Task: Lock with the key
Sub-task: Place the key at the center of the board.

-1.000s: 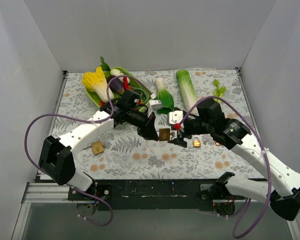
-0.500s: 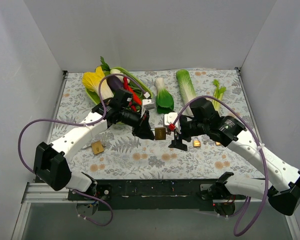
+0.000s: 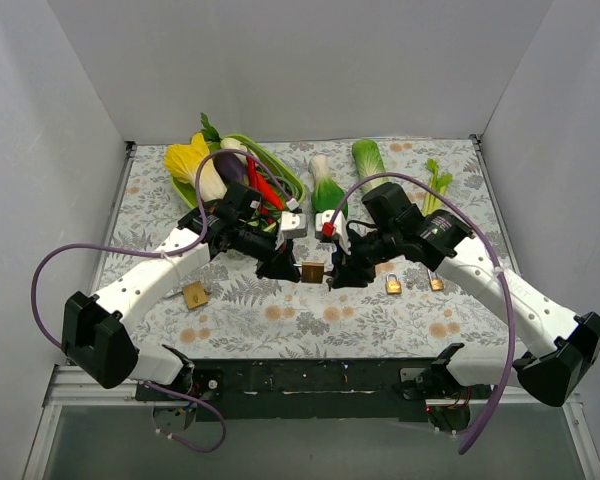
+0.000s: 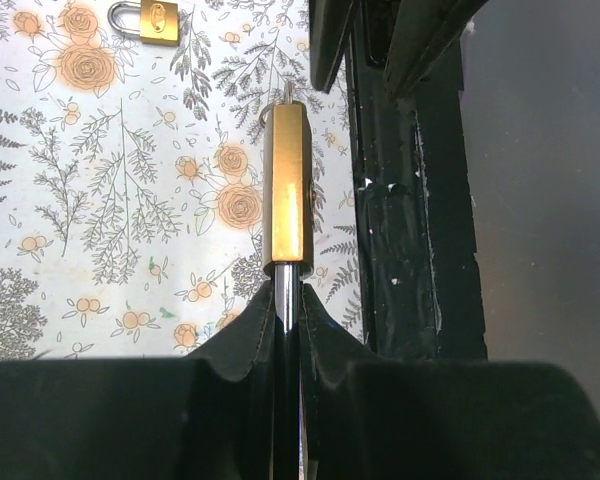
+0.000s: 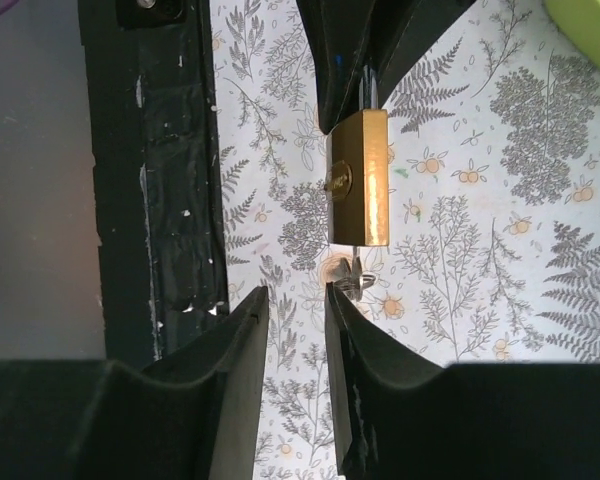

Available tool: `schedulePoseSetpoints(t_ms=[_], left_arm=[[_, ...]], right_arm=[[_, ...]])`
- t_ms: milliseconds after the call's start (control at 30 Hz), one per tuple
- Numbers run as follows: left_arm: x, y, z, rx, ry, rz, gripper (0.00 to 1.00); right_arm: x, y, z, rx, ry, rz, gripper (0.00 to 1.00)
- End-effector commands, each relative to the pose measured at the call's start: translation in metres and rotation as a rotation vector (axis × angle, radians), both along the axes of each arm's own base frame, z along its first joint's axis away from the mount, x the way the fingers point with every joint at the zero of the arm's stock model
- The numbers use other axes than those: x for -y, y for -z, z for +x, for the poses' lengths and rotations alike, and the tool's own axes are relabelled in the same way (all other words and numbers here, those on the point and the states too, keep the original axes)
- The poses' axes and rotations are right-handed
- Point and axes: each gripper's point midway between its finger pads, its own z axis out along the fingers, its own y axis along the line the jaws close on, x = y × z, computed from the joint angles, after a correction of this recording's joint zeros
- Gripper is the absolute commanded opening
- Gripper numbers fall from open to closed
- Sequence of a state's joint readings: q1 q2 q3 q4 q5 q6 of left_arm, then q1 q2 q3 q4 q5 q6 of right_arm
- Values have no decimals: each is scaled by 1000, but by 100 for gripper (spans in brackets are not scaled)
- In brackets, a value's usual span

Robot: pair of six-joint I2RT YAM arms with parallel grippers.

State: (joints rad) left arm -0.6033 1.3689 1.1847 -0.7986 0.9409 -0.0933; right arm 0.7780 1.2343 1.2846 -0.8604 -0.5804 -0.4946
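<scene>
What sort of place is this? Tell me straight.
Probably a robot test booth, not a kitchen: plain white walls on three sides, a floral tablecloth, toy-looking vegetables and loose brass padlocks.

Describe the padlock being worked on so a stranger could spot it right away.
Start at the middle of the floral tablecloth. The brass padlock there is pinched by the left gripper; the other padlocks lie loose on the cloth.

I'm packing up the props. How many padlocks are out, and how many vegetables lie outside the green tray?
Padlocks: 4 (held padlock, left padlock, middle padlock, right padlock)
Loose vegetables: 3 (bok choy, cabbage, celery)
Total: 7
</scene>
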Motion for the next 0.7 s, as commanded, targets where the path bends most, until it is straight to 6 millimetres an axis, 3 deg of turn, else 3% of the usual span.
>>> schedulePoseSetpoints(t_ms=[0, 167, 467, 667], left_arm=[[2, -25, -3, 103, 45, -88, 0], [1, -25, -6, 110, 54, -95, 0], [0, -22, -10, 108, 68, -99, 0], [2, -27, -9, 105, 67, -113, 0]], right_arm=[[1, -8, -8, -64, 26, 16, 36], [-1, -8, -1, -88, 60, 15, 36], [2, -25, 20, -84, 103, 76, 34], [-2, -19, 18, -107, 69, 73, 35]])
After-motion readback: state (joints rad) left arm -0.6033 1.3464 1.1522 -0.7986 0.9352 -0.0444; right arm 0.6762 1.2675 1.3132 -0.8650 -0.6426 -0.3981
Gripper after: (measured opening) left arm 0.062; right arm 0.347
